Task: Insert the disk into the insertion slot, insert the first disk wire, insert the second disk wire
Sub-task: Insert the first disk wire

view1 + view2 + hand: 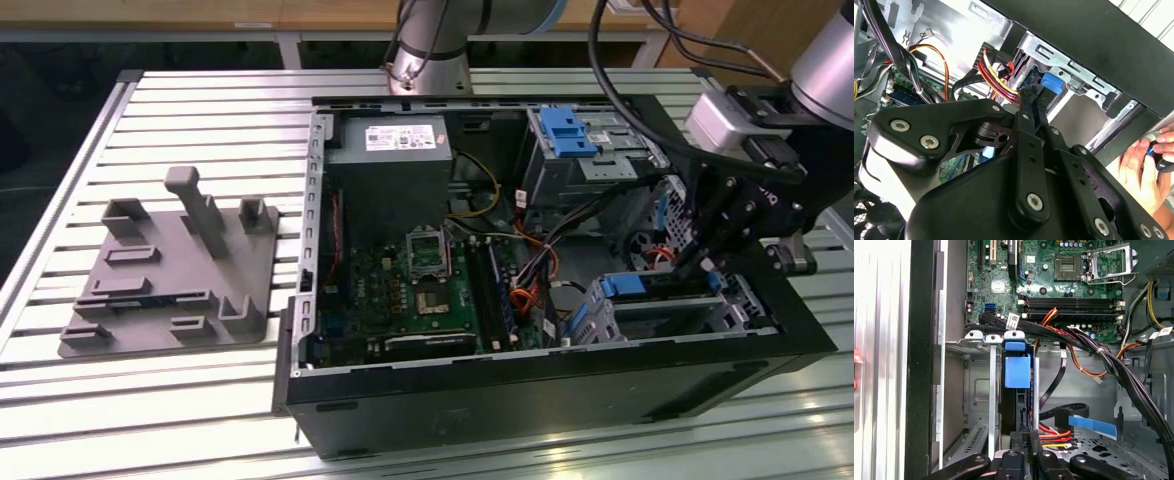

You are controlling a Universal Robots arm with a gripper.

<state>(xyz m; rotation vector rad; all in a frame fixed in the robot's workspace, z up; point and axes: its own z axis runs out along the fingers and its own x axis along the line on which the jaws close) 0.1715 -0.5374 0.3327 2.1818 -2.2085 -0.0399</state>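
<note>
The disk [1017,371] stands on edge inside the insertion slot [975,390], its blue carrier handle up; in the exterior view the disk [654,289] sits in the silver cage [674,320] at the case's front right. My gripper [1023,439] reaches down to the disk's rear end. Its fingers are shut on the black plug [1027,95] of a disk wire [996,75] with red, yellow and black strands, right against the blue carrier [1050,83]. The gripper [690,268] hangs just above the cage.
A black cable with a blue tab [1093,425] lies loose beside the cage. Wire bundles [1094,352] cross above it to the motherboard [420,290]. The larger bay with a blue latch [567,132] is behind. A person's hand [1144,165] is outside the case wall. A grey fixture [174,275] lies at the exterior view's left.
</note>
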